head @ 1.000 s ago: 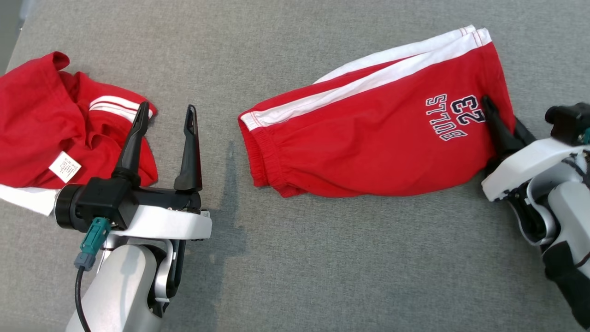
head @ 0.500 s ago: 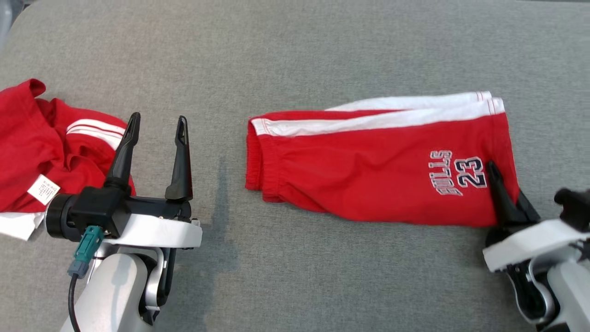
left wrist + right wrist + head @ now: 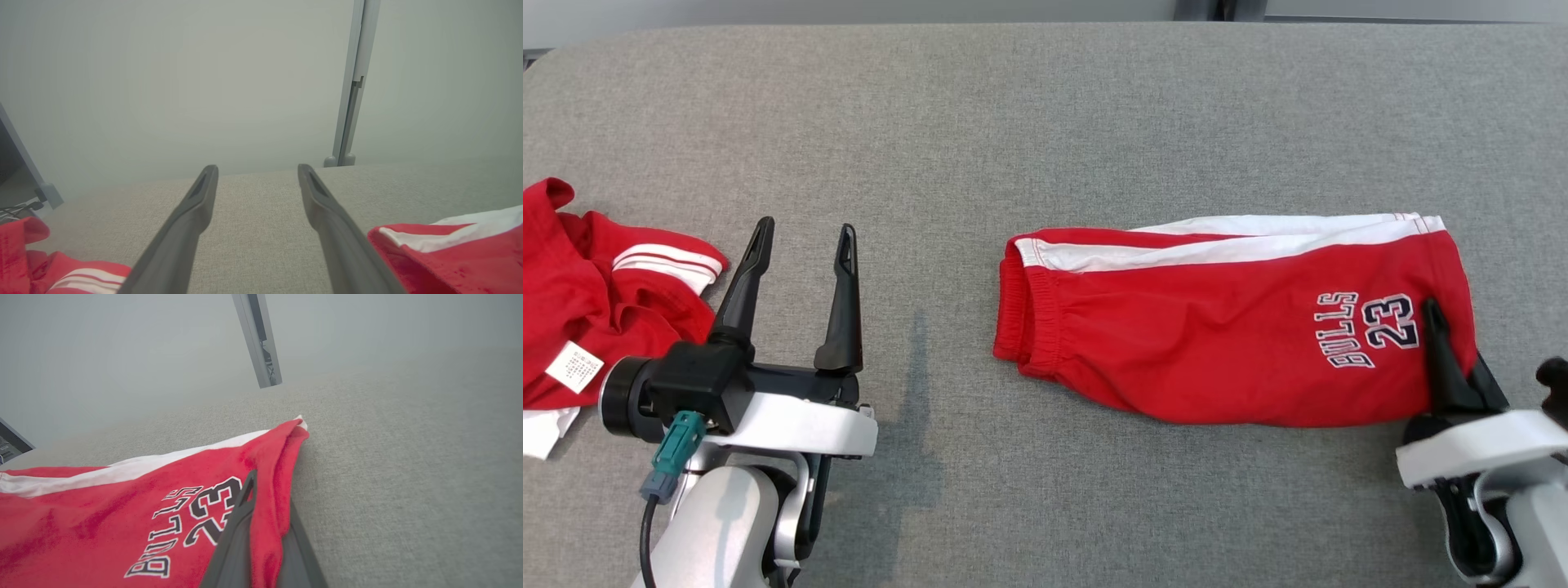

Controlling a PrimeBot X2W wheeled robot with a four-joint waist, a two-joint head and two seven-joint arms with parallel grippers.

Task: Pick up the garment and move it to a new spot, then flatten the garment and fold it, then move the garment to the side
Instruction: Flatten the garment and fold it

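i see the folded red shorts [image 3: 1217,351], white-striped and printed "bulls 23", lying flat on the grey fabric-covered bench [image 3: 1013,122], right of centre. my right pincer [image 3: 1439,328] is clamped on their right-hand hem. my left pincer [image 3: 806,227] hovers, fingers apart, beside a crumpled red garment [image 3: 596,302] at far left.

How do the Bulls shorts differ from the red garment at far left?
The shorts lie folded flat; left garment is crumpled. The shorts carry BULLS 23 lettering; left garment shows a white label. The right gripper is shut on the shorts; left garment is ungripped beside the open left gripper. Both are red with white stripes.
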